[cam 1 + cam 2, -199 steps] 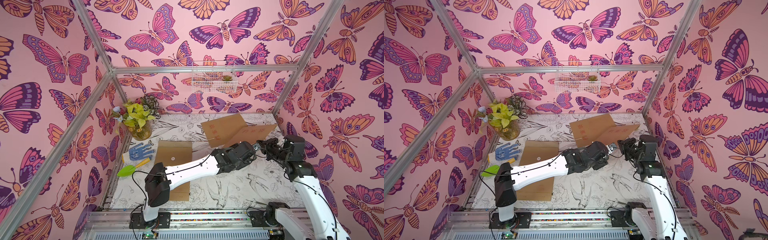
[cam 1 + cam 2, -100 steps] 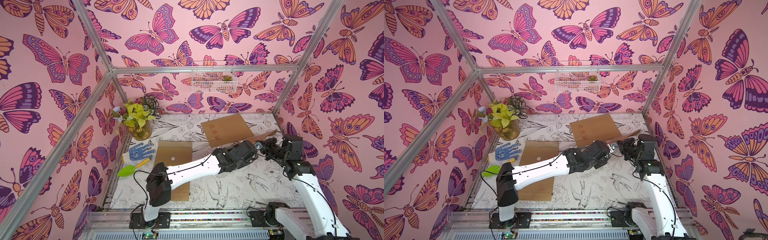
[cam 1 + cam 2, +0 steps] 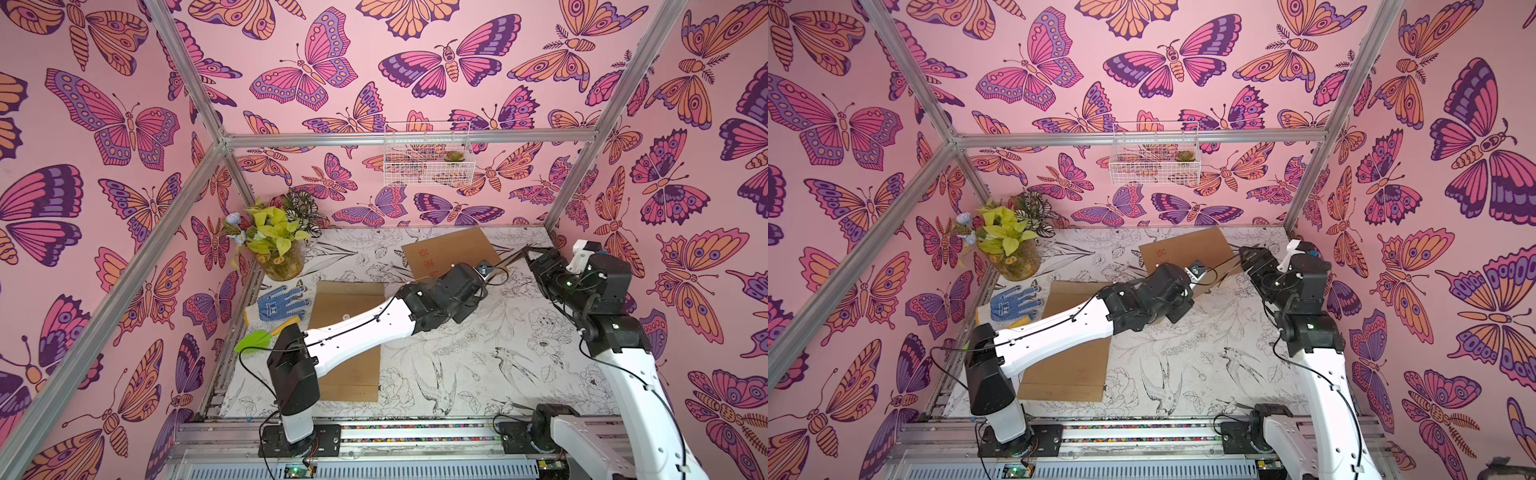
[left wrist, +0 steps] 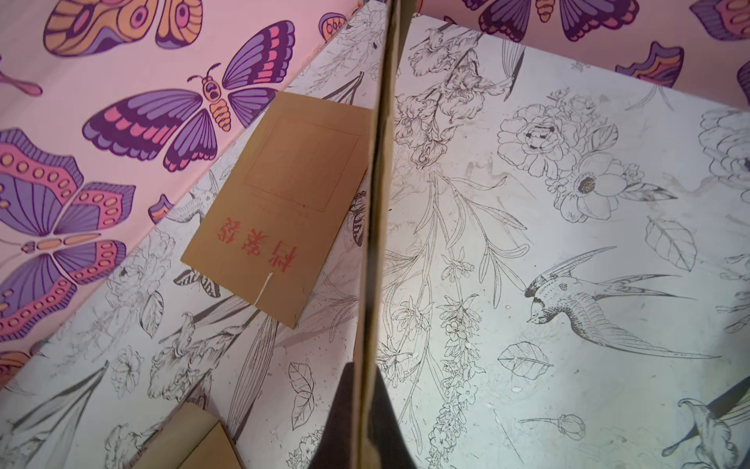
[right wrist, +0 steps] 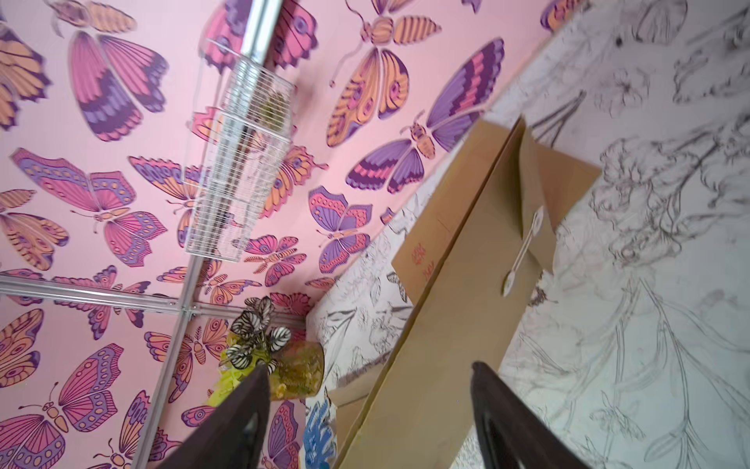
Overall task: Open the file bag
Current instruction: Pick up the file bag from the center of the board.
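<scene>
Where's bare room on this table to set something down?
Front right, bare table between the flat file bag and right arm. A strip between the vase and rear file bag. Crowded: glove and scoop by the left wall; left hand and right hand at back right.

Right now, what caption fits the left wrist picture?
Black left fingers pinch a brown paper file bag, edge-on, flower-print table behind.

File bag [image 5: 446,325]: brown kraft paper, matt. Bench [image 3: 478,365]: printed sheet, matt, scuffed. Frame bars [image 3: 374,139]: brushed metal. Basket [image 3: 428,158]: white wire. Glove [image 3: 282,305]: blue knit cloth.
</scene>
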